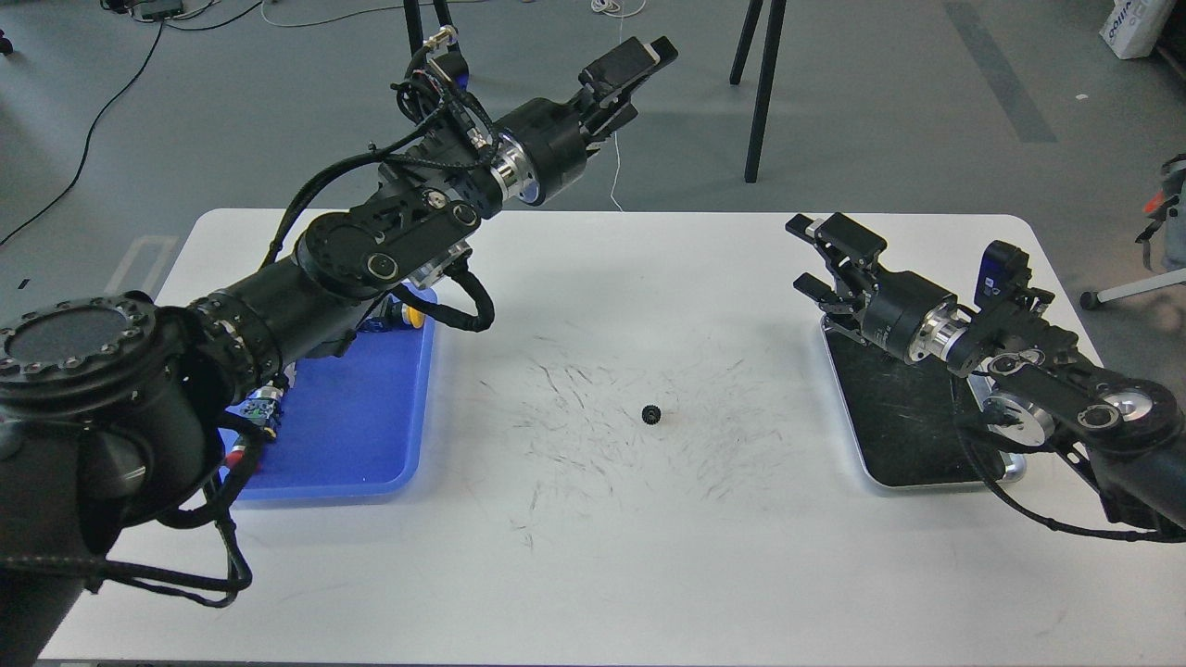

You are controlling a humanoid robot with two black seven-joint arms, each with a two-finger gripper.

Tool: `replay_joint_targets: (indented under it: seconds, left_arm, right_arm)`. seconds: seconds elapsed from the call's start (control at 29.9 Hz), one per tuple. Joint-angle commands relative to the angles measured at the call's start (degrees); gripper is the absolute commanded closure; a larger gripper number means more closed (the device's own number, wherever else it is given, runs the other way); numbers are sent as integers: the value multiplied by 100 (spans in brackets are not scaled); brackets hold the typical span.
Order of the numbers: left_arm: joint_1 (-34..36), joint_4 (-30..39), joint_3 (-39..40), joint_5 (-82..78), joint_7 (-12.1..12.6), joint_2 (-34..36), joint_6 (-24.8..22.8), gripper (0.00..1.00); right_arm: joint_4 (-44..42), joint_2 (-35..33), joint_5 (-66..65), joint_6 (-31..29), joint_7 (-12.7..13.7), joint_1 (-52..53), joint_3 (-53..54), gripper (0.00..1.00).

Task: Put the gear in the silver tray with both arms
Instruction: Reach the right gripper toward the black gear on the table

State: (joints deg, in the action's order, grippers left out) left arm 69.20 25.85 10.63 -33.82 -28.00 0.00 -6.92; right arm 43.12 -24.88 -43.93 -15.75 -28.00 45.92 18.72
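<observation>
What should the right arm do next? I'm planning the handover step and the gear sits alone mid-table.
Probably swing the right gripper left and down toward the gear. It is open and empty above the silver tray, while the gear lies on the table, and the left gripper is raised far off.

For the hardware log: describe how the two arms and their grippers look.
Both arms are black and thick-jointed, with loose black cables looped alongside. A silver metal ring sits behind each black two-fingered gripper: left gripper, right gripper. The right arm carries a small blue-faced module near its wrist.
</observation>
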Motion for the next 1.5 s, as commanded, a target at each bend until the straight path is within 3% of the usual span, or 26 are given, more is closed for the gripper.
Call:
replay_joint_targets:
  seconds: [0.0,0.33,0.7,1.1,1.47]
  left_arm:
    - [-143,-71,71,366,0,35,-3,0]
    - [-468,-212,80,1158,0,97,-29,0]
    - [-732,-89,27,1132,0,466,-73,0]
    - [-891,140,10,1088,0,694,-257,0]
    - [-1022,140,1,1053,0,668,-301,0]
  right_arm:
    - [12,18,-186,2,0,92,0,2]
    - [398,212,-212,46,0,57,0,2]
    - [1409,-351,-247,-68,0,145,-763,1]
    - [1804,-887,-1890,-51,0,400,-923,1]
    - [2077,-958,-3577,20,0,435,-923,1]
